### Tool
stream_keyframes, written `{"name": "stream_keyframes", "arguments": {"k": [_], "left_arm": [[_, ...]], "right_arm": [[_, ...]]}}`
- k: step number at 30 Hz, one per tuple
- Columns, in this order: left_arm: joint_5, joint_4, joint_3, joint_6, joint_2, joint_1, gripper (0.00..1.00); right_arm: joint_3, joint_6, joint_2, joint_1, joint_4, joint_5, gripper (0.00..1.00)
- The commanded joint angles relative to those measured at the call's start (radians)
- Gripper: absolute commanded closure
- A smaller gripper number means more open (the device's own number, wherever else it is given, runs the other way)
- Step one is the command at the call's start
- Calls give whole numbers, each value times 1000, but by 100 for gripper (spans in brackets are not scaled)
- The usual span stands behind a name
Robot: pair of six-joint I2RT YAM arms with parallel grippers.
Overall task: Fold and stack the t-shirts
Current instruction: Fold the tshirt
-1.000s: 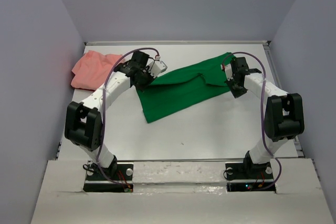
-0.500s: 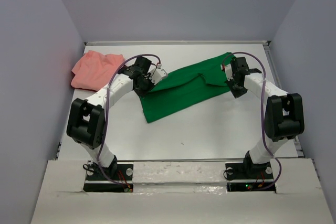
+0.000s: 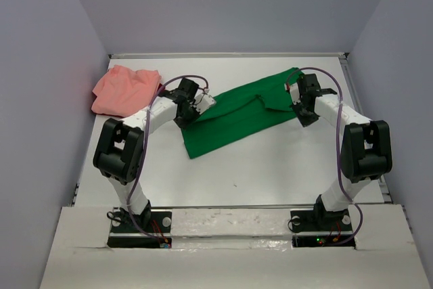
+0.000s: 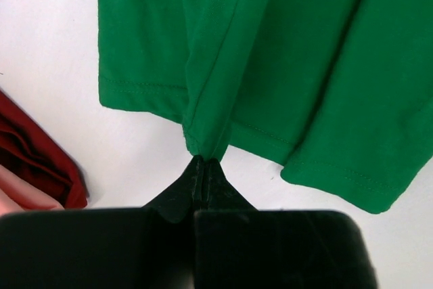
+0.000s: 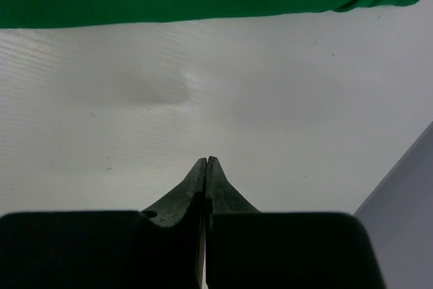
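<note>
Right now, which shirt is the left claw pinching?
The green t-shirt: the left claw is shut on a fold at its hem. The salmon-pink t-shirt lies folded in the far left corner, untouched.

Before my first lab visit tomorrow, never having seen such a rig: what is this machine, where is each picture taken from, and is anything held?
Two robot arms are bolted at the near edge of a white table. One picture looks down from above and behind them; the other two come from a camera on each wrist, so the black wedges there are fingers. A green t-shirt lies spread mid-table, a salmon-pink t-shirt folded far left, dark red cloth beside it. The left gripper is shut, pinching a fold at the green t-shirt's edge. The right gripper is shut on nothing, over bare table.
</note>
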Motion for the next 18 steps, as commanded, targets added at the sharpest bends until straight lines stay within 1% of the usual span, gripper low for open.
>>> {"name": "stream_keyframes", "arguments": {"k": [1, 3, 9, 10, 11, 12, 13, 14, 16, 18], "left_arm": [[-10, 7, -7, 1, -4, -17, 99], [-13, 9, -10, 1, -4, -26, 88], [-2, -20, 8, 1, -24, -39, 88], [28, -31, 13, 1, -27, -40, 86], [33, -37, 14, 1, -33, -42, 84], [48, -43, 16, 7, -47, -42, 79], [55, -48, 17, 10, -56, -45, 77], [65, -54, 13, 10, -74, -48, 72], [88, -66, 14, 19, -99, -49, 67], [104, -77, 16, 27, -111, -49, 66]], "right_arm": [[30, -6, 6, -8, -3, 18, 100], [28, -6, 8, -8, -3, 18, 100], [46, -4, 15, -8, -8, 12, 100], [49, -4, 17, -8, -9, 13, 100], [51, -4, 20, -8, -11, 13, 100], [56, -4, 21, -8, -11, 15, 100], [56, -4, 21, -8, -13, 15, 100], [56, -4, 24, -8, -13, 16, 100], [56, -4, 25, -8, -11, 15, 100], [56, -1, 28, -8, -11, 13, 100]]}}
